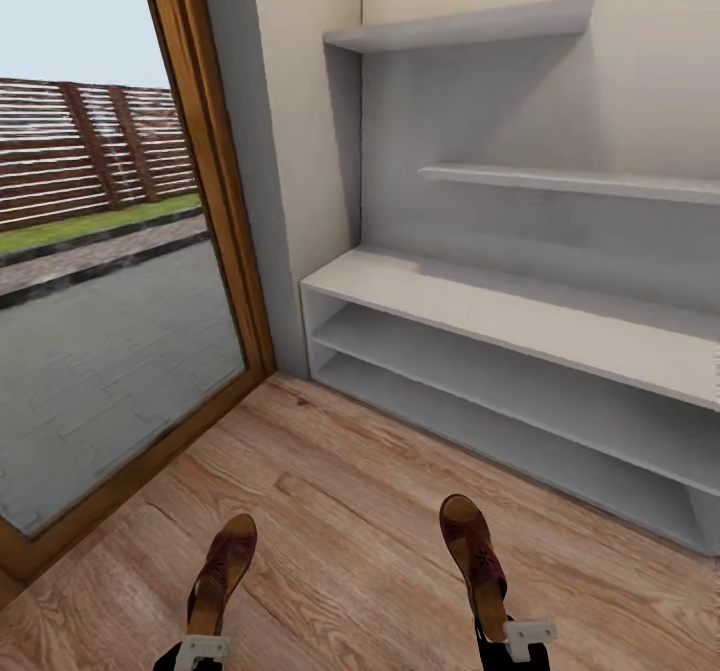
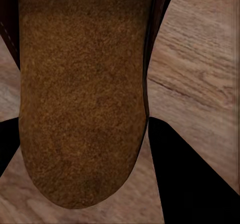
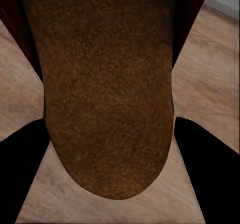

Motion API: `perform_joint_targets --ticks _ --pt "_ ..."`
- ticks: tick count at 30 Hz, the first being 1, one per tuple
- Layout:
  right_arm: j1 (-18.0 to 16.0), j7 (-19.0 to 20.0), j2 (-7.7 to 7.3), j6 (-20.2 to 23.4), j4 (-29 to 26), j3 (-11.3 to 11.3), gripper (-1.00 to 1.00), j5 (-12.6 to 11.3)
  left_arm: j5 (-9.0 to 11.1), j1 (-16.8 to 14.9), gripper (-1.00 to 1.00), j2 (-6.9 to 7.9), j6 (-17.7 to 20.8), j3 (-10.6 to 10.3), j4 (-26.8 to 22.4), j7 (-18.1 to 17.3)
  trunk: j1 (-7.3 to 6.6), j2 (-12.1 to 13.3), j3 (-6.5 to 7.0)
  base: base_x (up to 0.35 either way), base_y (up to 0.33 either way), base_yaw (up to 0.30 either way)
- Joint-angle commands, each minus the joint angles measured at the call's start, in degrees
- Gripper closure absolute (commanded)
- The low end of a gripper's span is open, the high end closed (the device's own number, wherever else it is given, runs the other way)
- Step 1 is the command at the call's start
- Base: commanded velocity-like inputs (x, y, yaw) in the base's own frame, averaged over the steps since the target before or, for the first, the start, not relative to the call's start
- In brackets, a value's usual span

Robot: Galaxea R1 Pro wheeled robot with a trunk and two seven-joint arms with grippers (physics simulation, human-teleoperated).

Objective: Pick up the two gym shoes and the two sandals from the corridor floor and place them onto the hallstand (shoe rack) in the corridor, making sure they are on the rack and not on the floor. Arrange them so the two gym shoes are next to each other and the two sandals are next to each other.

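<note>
Wood-plank floor (image 1: pixel 340 511) runs up to the white shoe rack (image 1: pixel 520 316), w/ wall shelves (image 1: pixel 470 26) above and a glass door (image 1: pixel 100 281) at my left. My left gripper (image 1: pixel 203 648) is clamped on one brown sandal (image 1: pixel 222 569); right gripper (image 1: pixel 528 635) is clamped on the other sandal (image 1: pixel 473 546). Both sandals are off the floor, toes fwd, well apart, near the rack but short of it.

Two brown sandals (image 1: pixel 222 571) (image 1: pixel 473 551), each gripped above the wood floor (image 1: pixel 350 511), facing the empty white hallstand (image 1: pixel 520 351).
</note>
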Motion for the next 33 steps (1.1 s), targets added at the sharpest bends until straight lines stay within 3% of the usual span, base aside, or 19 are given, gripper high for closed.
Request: perform_joint_targets --ticks 1,6,19,23,33 --pt "0.0 -0.4 -0.01 -0.1 0.1 0.2 1.0 0.4 0.0 0.0 1.0 -0.02 -0.2 0.4 0.0 0.0 -0.01 0.0 -0.04 0.0 0.0 -0.265" --pt "0.0 -0.4 -0.01 -0.1 0.1 0.2 1.0 0.4 3.3 0.0 1.0 0.07 -0.2 0.2 0.0 -0.1 -0.01 0.0 -0.04 0.0 0.0 -0.264" --pt "0.0 -0.4 -0.01 -0.1 0.1 0.2 1.0 0.4 3.4 0.0 1.0 0.05 -0.3 0.0 0.1 -0.2 -0.01 0.0 -0.04 0.0 0.0 -0.264" --pt "0.0 -0.4 -0.01 -0.1 0.1 0.2 1.0 0.4 3.5 0.0 1.0 0.06 -2.4 0.0 0.1 -0.2 -0.01 0.0 -0.04 0.0 0.019 -0.263" --pt "0.0 -0.4 -0.01 -0.1 0.1 0.2 1.0 0.4 3.5 0.0 1.0 0.09 -3.1 0.0 0.1 -0.3 -0.01 0.0 -0.04 0.0 0.236 -0.262"
